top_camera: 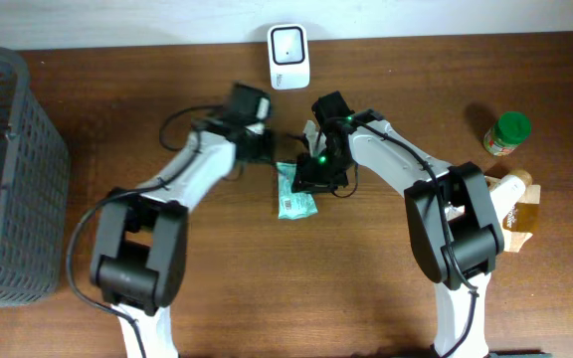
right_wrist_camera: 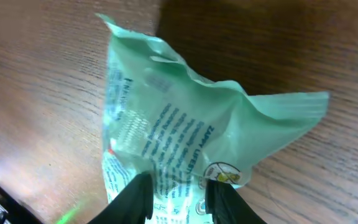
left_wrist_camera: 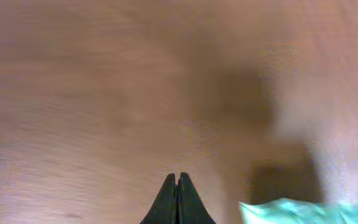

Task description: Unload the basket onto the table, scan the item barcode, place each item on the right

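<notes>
The item is a pale green plastic packet (top_camera: 294, 204) with blue print, lying at the table's middle. In the right wrist view the packet (right_wrist_camera: 179, 118) fills the frame, crumpled, one corner sticking out right. My right gripper (right_wrist_camera: 179, 182) has its two black fingers pressed on either side of the packet's near end; from overhead the right gripper (top_camera: 317, 179) sits over the packet's top edge. My left gripper (top_camera: 267, 151) hovers just left of the packet, shut and empty; its closed tips (left_wrist_camera: 177, 182) point at bare wood, the packet's edge (left_wrist_camera: 291, 211) at lower right. The white scanner (top_camera: 288, 55) stands at the back edge.
A grey mesh basket (top_camera: 8, 179) occupies the left side. At the right stand a green-lidded jar (top_camera: 506, 134) and a brown packet (top_camera: 521, 204) beside the right arm's base.
</notes>
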{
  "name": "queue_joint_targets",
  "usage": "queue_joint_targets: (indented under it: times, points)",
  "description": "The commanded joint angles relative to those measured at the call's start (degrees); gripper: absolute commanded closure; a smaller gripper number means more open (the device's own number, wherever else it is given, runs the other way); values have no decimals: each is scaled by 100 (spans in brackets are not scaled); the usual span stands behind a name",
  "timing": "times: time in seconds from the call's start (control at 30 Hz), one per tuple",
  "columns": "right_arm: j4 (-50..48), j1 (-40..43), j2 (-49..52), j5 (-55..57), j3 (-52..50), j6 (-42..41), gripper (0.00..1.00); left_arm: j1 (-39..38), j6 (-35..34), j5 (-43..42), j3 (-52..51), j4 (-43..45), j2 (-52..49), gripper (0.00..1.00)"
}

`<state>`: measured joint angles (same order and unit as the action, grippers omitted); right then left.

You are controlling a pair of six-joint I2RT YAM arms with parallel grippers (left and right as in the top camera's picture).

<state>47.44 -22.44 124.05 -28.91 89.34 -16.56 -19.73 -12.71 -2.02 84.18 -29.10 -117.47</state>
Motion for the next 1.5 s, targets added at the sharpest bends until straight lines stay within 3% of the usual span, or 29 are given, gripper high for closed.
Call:
queue_joint_targets:
  times: [0.0,0.1,0.2,0.3,0.43,0.63,0.73,1.0,1.1,1.33,1.47]
  points:
    - [-15,-55,-79,221,-125,-98,71,734,-190,-605,389,-57,258,100]
    - [-105,-96,-79,229,-129,-715,78,1062,-522,-876,389,-229,275,100]
    - [-393,-398,-79,85,-129,-2223,78,1143,-603,-876,387,-385,275,100]
    - [-629,-734,-149,-282,39,-1412,65,1128,-708,-872,387,-671,275,100]
    - [-59,-96,-417,-74,975,-114,55,1128,-931,-879,387,-1272,273,100]
    - [-118,417,31,-612,1040,1196,54,1128,-1346,-1296,387,-1836,273,100]
    - [-210,402,457,-955,1040,1233,59,1034,-1491,-2358,382,-1840,273,100]
    - [-313,402,577,-1158,1040,1207,61,509,-1462,-2686,-468,-2031,273,100]
    - [-313,391,577,-1161,1040,1202,62,511,-1115,-2352,-688,-1937,273,100]
    - [-173,52,577,-1158,1040,1187,62,511,-828,13,-809,-1641,273,100]
    - [111,-282,577,-916,1021,1185,67,516,-365,61,-809,-1248,273,100]
